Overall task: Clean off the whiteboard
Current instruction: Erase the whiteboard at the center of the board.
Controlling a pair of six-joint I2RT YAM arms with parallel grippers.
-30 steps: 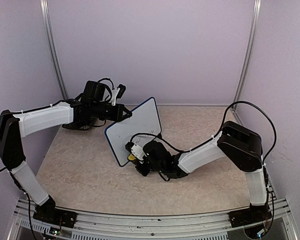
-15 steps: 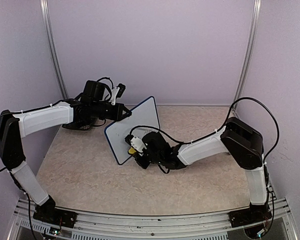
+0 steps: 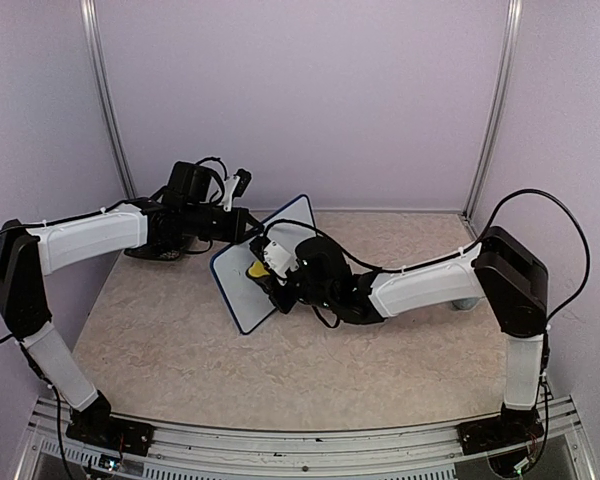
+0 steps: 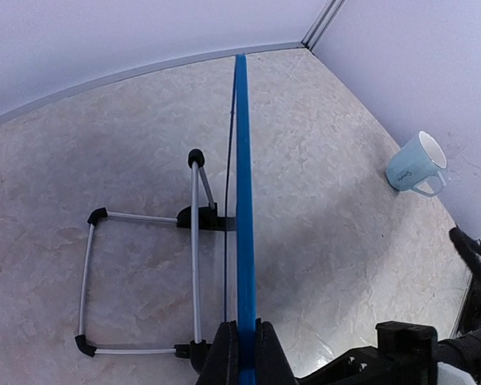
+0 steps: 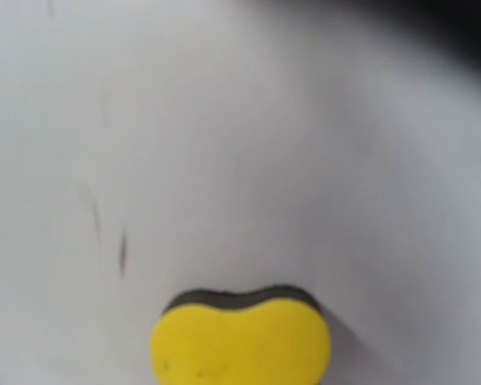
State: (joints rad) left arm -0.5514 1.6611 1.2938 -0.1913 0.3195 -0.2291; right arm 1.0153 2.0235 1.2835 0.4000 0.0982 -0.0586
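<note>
Up and leftward the right arm has swept over the last second, carrying the yellow sponge (image 3: 255, 268) from the lower edge of the whiteboard (image 3: 235, 292) to its upper middle. The board stands upright on its wire stand (image 4: 194, 241) at the back left of the tabletop (image 3: 180, 340), seen edge-on from the left wrist. The left gripper (image 4: 240, 357) is clamped on the blue frame's top edge, steadying it. The right gripper (image 3: 263, 272) grips the sponge, whose dark felt side lies against the white face.

Faint grey strokes (image 5: 122, 253) remain just left of and above the sponge. To wipe well, I'd judge the stroke should go over those marks with even pressure square to the face, while the left grip resists the push so the stand does not slide or fold.
</note>
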